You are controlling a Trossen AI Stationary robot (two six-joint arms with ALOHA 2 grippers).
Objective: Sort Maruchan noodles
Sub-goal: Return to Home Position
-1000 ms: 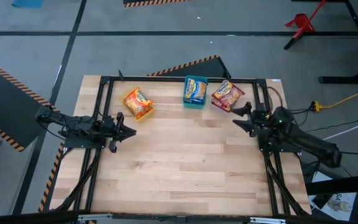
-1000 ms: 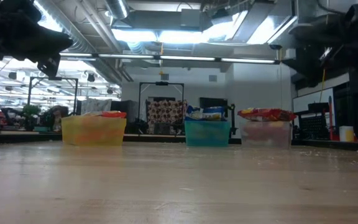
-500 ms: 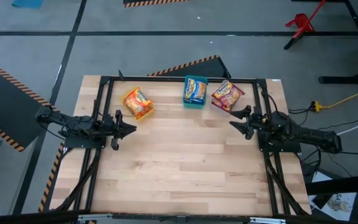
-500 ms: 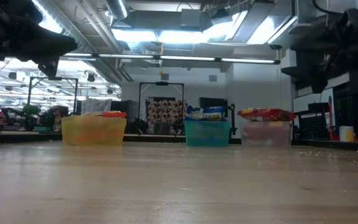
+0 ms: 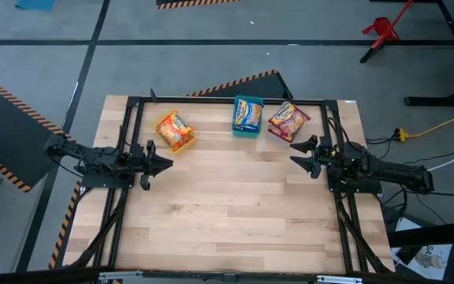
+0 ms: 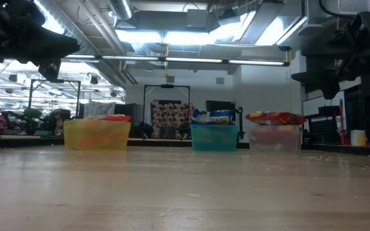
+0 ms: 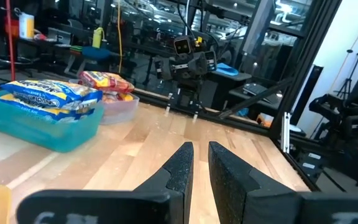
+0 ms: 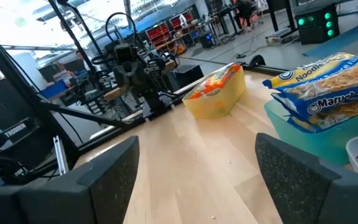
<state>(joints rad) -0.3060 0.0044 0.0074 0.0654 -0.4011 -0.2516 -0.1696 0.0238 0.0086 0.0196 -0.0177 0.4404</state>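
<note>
On the pale wooden table [image 5: 235, 213] every packet in view lies in a bin, so homing well likely means drawing the 2 dark arms back level, clear of the bins. The left gripper [image 5: 166, 163] hovers over the table's left side, fingers narrow and holding nothing. The right gripper [image 5: 296, 154], over the right side, is spread wide and empty.

3 plastic bins line the far edge: yellow bin [image 6: 97, 136], teal bin [image 6: 214, 137], clear bin [image 6: 274, 137]. They hold the glossy orange-yellow packets [image 5: 174, 130], blue-and-white packets [image 7: 48, 98] and red packets [image 5: 288, 121]. 2 blue ones show, but the stacks hide the full count.
</note>
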